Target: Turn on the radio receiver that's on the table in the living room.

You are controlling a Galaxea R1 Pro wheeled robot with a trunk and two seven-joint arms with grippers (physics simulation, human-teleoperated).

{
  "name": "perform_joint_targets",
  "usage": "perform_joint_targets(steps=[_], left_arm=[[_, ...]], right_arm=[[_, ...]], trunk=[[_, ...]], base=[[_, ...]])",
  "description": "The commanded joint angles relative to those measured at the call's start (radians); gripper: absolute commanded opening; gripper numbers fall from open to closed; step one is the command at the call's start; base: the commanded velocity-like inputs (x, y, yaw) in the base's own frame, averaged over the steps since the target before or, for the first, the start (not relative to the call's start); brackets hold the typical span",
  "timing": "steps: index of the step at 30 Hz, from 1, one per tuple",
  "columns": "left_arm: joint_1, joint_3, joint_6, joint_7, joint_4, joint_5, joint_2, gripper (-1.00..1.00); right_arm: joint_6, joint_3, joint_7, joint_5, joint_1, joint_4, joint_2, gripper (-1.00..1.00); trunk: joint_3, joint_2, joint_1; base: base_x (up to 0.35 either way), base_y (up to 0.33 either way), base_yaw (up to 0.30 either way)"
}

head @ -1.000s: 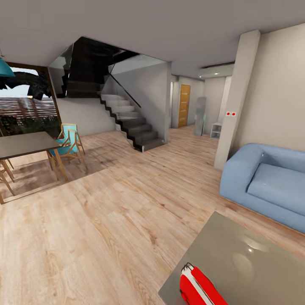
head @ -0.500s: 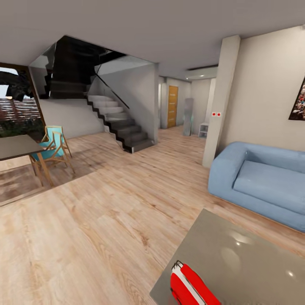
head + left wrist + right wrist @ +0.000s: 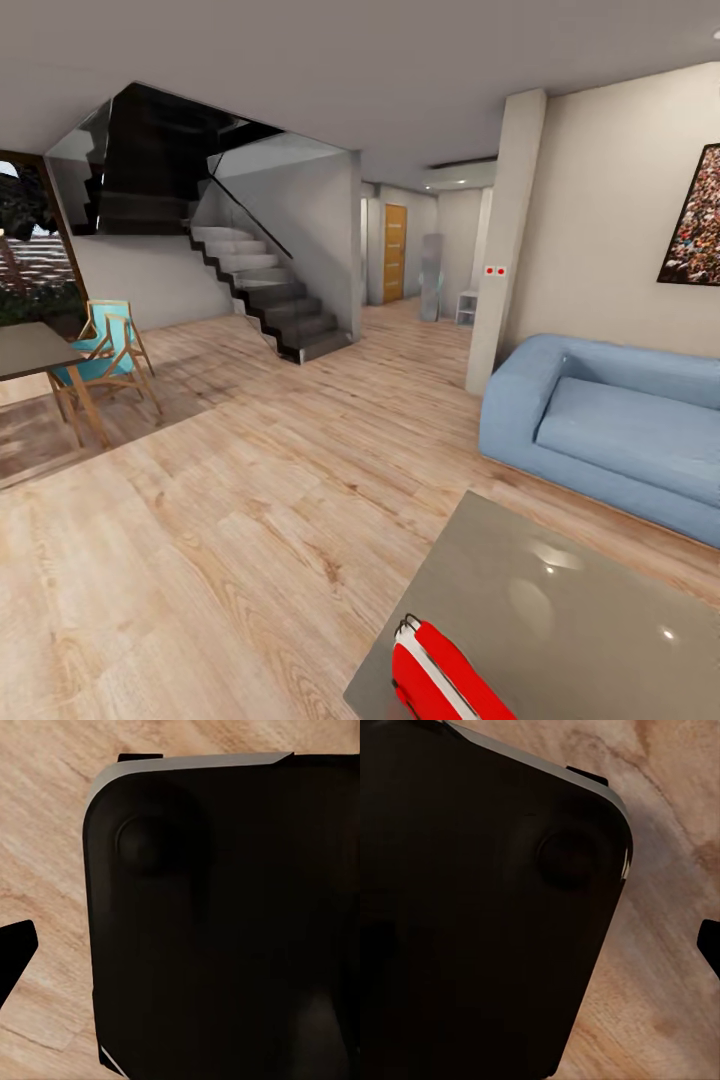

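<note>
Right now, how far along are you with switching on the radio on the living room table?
Done: the living room is reached; the pale-blue sofa and the low glossy grey-beige table lie just ahead. In hand: turning right toward the table, where a red object with a white stripe, likely the radio, sits at its near corner. Left: nothing touches that object yet, so getting within reach and pressing its switch remain.

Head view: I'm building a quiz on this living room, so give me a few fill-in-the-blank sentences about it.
1. The red radio lies on the glossy grey ____.
2. The sofa against the right wall is pale ____.
3. The picture hangs on the wall above the ____.
4. The staircase rises beyond a floor of light ____ planks.

Missing words: table; blue; sofa; wood
</note>
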Motion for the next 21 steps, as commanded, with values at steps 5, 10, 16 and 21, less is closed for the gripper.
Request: perform_joint_targets(steps=[5, 10, 16, 21], left_arm=[[0.0, -0.001, 0.0, 0.0, 0.0, -0.001, 0.0, 1.0], [0.0, -0.003, -0.001, 0.0, 0.0, -0.005, -0.001, 1.0], [0.0, -0.003, -0.001, 0.0, 0.0, -0.005, 0.001, 1.0], [0.0, -0.004, -0.001, 0.0, 0.0, -0.005, 0.001, 1.0]], right_arm=[[0.0, 0.0, 0.0, 0.0, 0.0, 0.0, 0.0, 1.0], [0.0, 0.0, 0.0, 0.0, 0.0, 0.0, 0.0, 1.0], [0.001, 0.0, 0.0, -0.001, 0.0, 0.0, 0.0, 1.0], [0.0, 0.0, 0.0, -0.001, 0.0, 0.0, 0.0, 1.0]], trunk=[[0.0, 0.0, 0.0], [0.013, 0.028, -0.015], [0.031, 0.07, -0.038], [0.047, 0.105, -0.058]], base=[[0.0, 0.0, 0.0], [0.0, 0.0, 0.0], [0.0, 0.0, 0.0], [0.0, 0.0, 0.0]])
